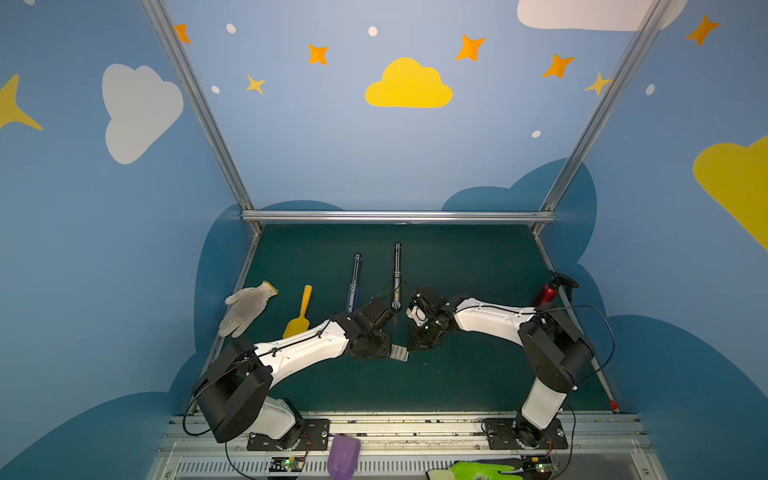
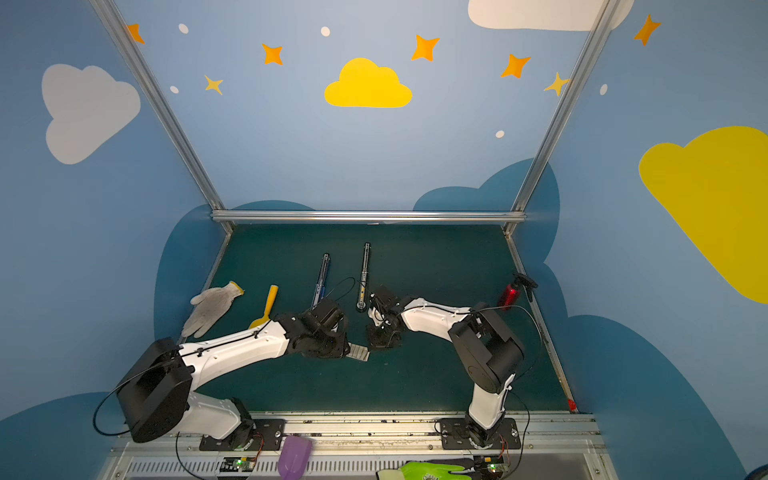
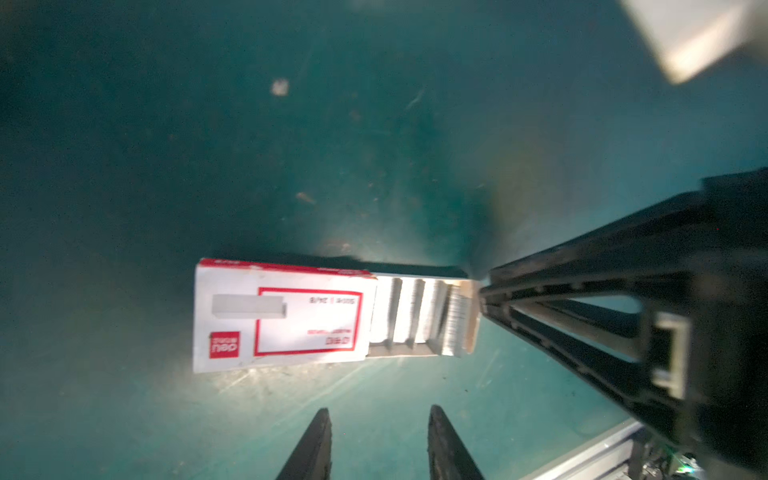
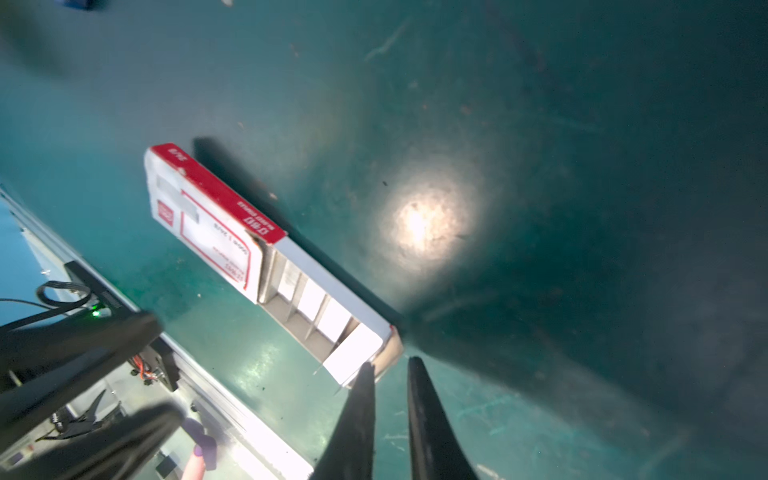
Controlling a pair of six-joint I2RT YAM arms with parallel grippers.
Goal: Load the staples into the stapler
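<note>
Several strips of staples (image 3: 415, 311), likely light and brittle, want a side pinch; beside the box (image 3: 282, 320) the left gripper (image 3: 378, 411) is part-open, empty, the right gripper (image 4: 391, 363) narrow, hold unclear.

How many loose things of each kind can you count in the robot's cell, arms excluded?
Gloves: 2, white glove, green glove
Scoops: 2, yellow scoop, purple scoop
Long slim metal tools: 2, blue-handled tool, silver tool
Red spray bottle: 1
Staple box: 1
Total: 8
</note>
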